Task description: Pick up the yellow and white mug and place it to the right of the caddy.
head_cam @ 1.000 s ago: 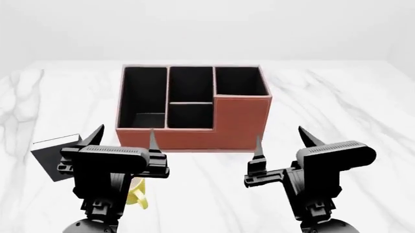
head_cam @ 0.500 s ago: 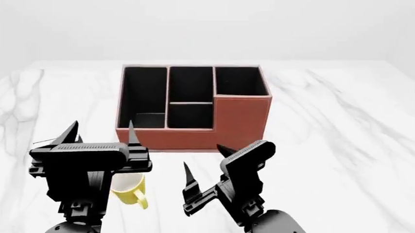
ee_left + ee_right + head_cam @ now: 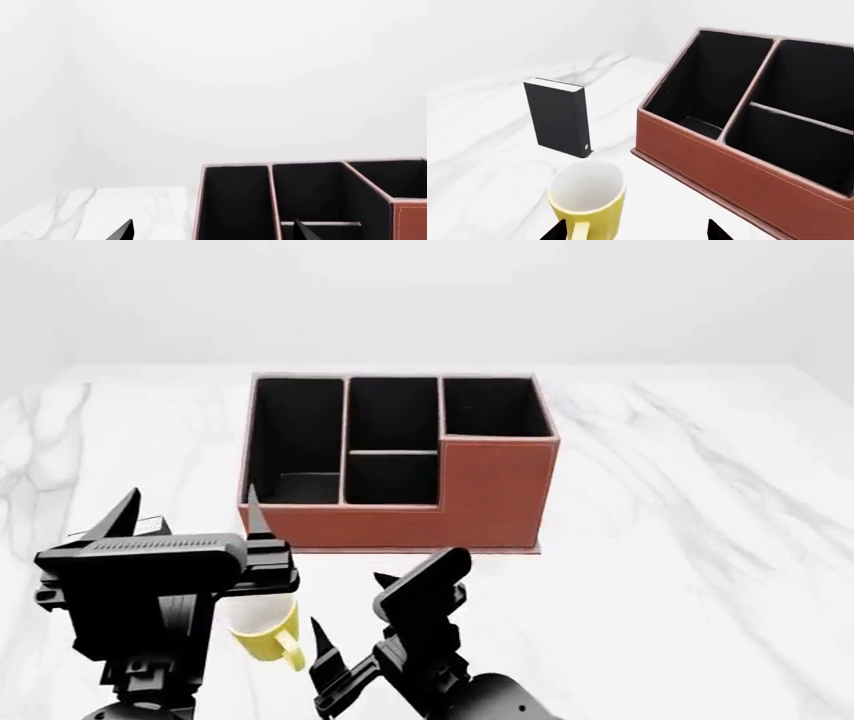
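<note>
The yellow and white mug point(image 3: 270, 632) stands upright on the marble table in front of the caddy's left end, its handle towards me. It shows in part in the right wrist view point(image 3: 587, 199). The reddish-brown caddy point(image 3: 461, 495) with black compartments stands at the table's middle, its taller section at the right. My right gripper point(image 3: 351, 608) is open just right of the mug, not touching it; in its wrist view point(image 3: 635, 230) the mug's handle is by one fingertip. My left gripper point(image 3: 191, 510) is open and empty above and left of the mug, partly hiding it.
A small black book point(image 3: 559, 119) stands upright left of the caddy, beyond the mug; in the head view my left gripper hides it. The left wrist view shows the caddy point(image 3: 303, 200) and the white wall. White marble table point(image 3: 694, 540) lies right of the caddy.
My right gripper has swung left from the caddy's right front to beside the mug. My left gripper has drifted left, uncovering more of the mug.
</note>
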Available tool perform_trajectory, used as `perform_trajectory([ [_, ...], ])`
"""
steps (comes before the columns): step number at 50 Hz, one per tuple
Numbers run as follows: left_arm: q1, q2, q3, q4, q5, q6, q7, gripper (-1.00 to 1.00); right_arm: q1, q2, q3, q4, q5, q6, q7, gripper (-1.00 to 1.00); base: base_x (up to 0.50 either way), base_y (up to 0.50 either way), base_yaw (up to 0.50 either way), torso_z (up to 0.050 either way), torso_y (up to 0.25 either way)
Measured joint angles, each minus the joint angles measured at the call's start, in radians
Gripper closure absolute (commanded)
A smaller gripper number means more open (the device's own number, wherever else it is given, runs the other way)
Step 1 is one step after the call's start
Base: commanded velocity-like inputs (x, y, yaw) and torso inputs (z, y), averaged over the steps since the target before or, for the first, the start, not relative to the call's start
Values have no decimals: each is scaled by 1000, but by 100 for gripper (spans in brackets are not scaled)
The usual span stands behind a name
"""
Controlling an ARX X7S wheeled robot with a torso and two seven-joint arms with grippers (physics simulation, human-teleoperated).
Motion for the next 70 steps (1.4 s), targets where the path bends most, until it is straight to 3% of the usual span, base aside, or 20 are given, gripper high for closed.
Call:
perform_trajectory([
  [41, 0, -22, 5, 25, -25, -10, -23, -100, 42, -16, -121, 139, 76, -86, 29, -100, 0, 0, 0, 0, 0],
  [54, 3, -28, 7, 23, -32, -4, -27, -100, 99, -36, -165, 310, 109, -169, 38, -100, 0, 0, 0, 0, 0],
  [70, 7, -35, 9, 21, -40, 4, -31, -100, 205, -47, -322, 544, 245, -296, 76, -100, 0, 0, 0, 0, 0],
])
